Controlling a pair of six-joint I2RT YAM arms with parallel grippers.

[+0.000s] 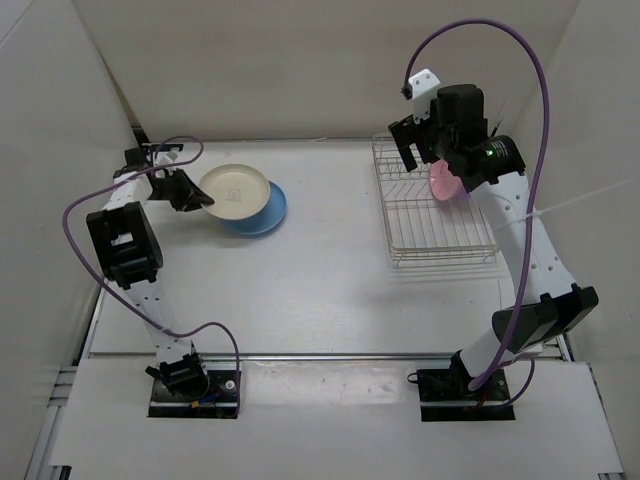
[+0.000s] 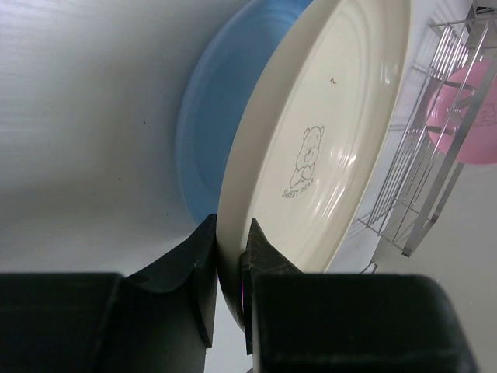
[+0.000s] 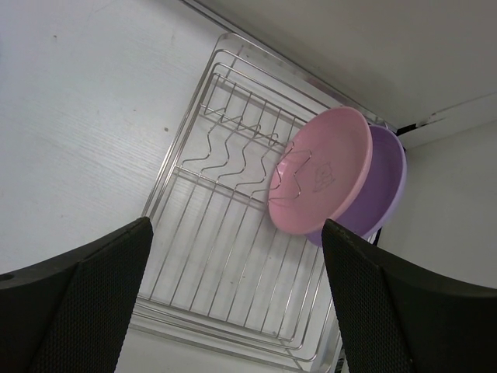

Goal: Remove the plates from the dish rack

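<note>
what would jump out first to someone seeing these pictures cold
The cream-white plate, pinched at its rim by the left gripper, overlaps the light blue plate on the left. On the right, the pink plate and purple plate stand together in the dish rack, with the open right gripper above it.

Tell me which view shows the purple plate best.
Right wrist: the purple plate stands in the dish rack directly behind the pink plate, its rim showing. Top external hides it behind the right arm; left wrist shows only the pink one.
</note>
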